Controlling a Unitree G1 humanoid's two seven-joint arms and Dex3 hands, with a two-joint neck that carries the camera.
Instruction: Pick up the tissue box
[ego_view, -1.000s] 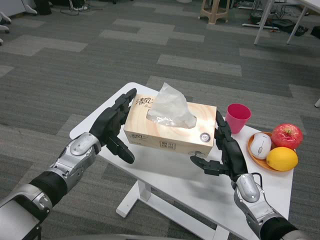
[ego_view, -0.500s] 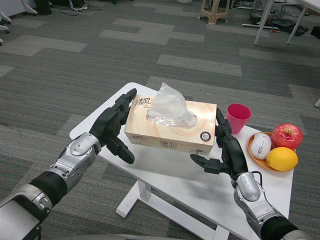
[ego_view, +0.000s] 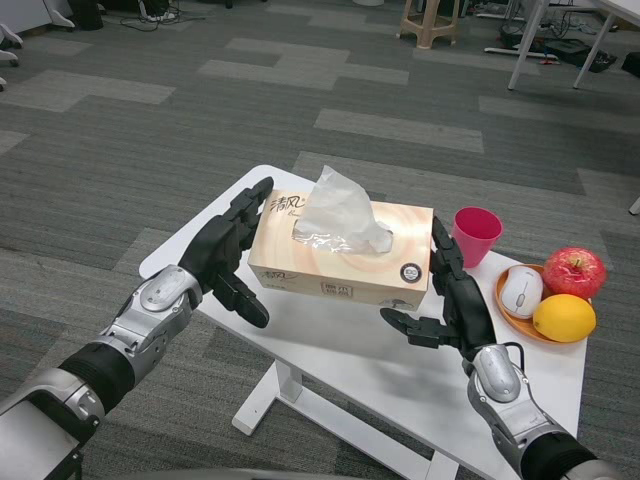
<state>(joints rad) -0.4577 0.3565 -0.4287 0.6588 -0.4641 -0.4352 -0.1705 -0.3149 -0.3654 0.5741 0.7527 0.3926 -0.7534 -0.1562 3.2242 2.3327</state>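
Left hand (ego_view: 222, 252), right hand (ego_view: 452, 296) still clamp tissue box (ego_view: 343, 259) (seemingly lifted); unchanged.

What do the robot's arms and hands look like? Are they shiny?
Yes, partly. Both forearms are shiny silver metal with rounded casings and darker grey bands. The left hand and the right hand are black, with long, jointed, chunky fingers. A thin black cable loops near the right wrist. Further up, each arm has a black sleeve-like section.
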